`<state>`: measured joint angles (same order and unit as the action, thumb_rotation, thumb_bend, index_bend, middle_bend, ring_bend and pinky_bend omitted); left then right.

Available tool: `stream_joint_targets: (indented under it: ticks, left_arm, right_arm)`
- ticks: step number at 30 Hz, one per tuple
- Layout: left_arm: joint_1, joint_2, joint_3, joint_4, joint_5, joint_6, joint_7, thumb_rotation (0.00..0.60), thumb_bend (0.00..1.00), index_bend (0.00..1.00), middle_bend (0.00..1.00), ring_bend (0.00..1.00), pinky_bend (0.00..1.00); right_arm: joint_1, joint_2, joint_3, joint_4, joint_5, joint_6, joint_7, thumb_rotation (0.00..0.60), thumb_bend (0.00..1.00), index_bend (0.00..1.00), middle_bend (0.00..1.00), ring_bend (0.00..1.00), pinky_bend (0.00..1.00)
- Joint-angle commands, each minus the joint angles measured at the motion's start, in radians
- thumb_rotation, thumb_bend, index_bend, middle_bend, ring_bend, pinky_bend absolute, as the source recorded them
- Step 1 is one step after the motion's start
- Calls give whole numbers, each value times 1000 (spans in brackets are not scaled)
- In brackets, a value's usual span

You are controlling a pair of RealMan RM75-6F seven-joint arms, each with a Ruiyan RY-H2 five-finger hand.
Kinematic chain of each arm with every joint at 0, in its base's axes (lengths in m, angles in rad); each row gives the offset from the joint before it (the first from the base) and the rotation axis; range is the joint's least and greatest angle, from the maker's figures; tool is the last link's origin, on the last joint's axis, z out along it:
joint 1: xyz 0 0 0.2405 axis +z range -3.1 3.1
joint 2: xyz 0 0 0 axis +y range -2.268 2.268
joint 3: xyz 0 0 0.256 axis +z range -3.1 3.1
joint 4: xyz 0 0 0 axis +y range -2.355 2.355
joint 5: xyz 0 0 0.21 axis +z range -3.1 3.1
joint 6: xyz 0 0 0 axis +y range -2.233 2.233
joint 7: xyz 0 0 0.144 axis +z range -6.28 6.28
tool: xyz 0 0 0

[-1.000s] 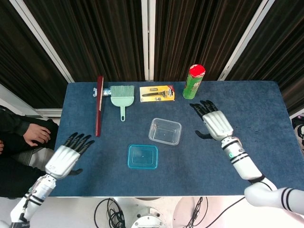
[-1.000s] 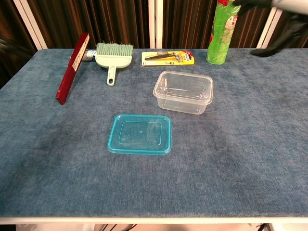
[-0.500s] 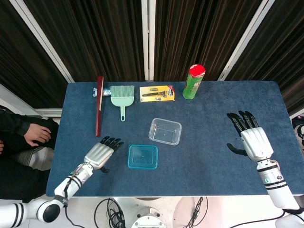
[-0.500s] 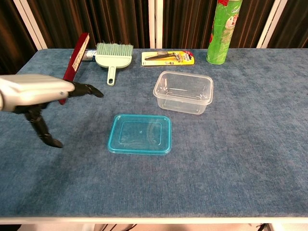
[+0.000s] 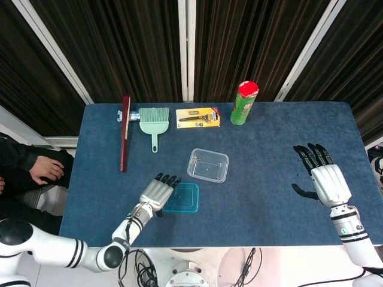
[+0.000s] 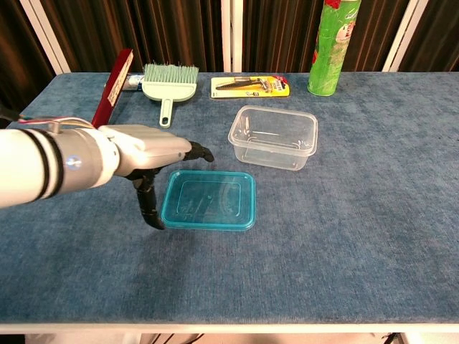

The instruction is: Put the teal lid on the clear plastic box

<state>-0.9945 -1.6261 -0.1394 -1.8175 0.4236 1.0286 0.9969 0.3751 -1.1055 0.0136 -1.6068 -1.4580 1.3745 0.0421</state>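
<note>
Left hand (image 6: 147, 154): we held it spread, empty, over the teal lid's (image 6: 209, 200) left edge.
Right hand (image 5: 324, 176): spread, empty.
Clear plastic box (image 6: 273, 136): beyond the lid.

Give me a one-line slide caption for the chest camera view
Left hand reaches over the near-left edge of the teal lid, with the clear plastic box waiting uncovered behind it.

A robotics lab: a blue-covered desk (image 5: 269, 197) stands before dark ribbed wall panels (image 5: 119, 48), with loose cables (image 5: 140, 263) trailing on the floor beneath its front edge.
</note>
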Motion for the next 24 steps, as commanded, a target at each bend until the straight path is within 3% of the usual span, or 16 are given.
stream_joint_targets:
  ticks: [1, 11, 24]
  left_arm:
    - [-61, -55, -27, 23, -88, 63, 43, 600, 0, 33, 0, 0, 0]
    - [-125, -106, -58, 79, -255, 111, 76, 600, 0, 35, 0, 0, 0]
    - [-165, -135, -58, 99, -310, 113, 86, 600, 0, 41, 0, 0, 0]
  right_arm:
    - [-6, -3, 4, 7, -2, -9, 9, 600, 128, 0, 91, 0, 0]
    - [-26, -11, 16, 49, -13, -26, 75, 600, 127, 0, 87, 0, 0]
    - [-35, -17, 33, 76, -27, -46, 112, 600, 125, 0, 86, 0, 0]
